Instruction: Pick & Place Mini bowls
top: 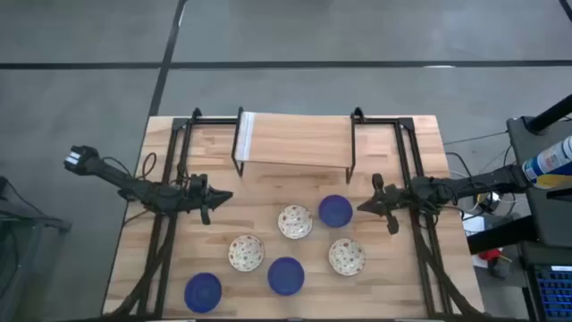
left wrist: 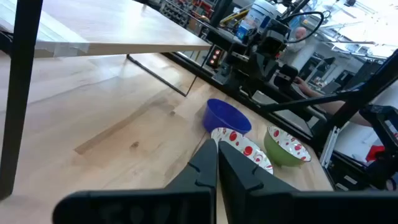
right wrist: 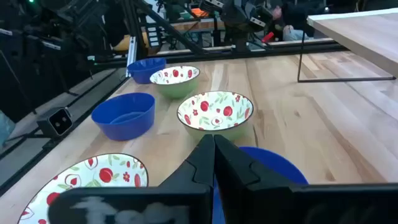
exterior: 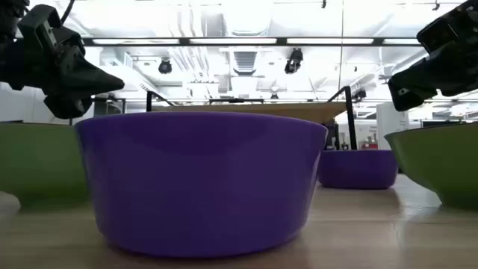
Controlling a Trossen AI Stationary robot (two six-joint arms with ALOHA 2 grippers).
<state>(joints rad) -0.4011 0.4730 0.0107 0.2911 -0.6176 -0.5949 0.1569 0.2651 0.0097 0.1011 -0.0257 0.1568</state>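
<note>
Six mini bowls are being shown on the lower half of the high view, all round and shallow, resting apart from one another on the pale wooden table [top: 295,143]. Three are being seen as solid glossy blue: one [top: 335,211] right of centre, one [top: 286,275] at lower centre, one [top: 203,292] at lower left. Three are being seen as cream inside with a speckled red pattern: one [top: 295,222] at centre, just left of the upper blue bowl, one [top: 246,253] left of centre, one [top: 346,257] at lower right. In the wrist views the patterned bowls are being shown with green outer walls and red flower marks inside.

The table's surface is being shown as light planked wood with visible grain. A low shelf [top: 295,141] of the same pale wood on thin black metal legs is being seen in the upper middle of the high view, above the bowls.

The left gripper [top: 223,196] is being held at middle left of the high view, over bare wood, its dark pointed fingers pressed together with nothing between them. The right gripper [top: 362,207] is being held at middle right, just beside the upper blue bowl, its tapered fingers likewise closed and empty.
</note>
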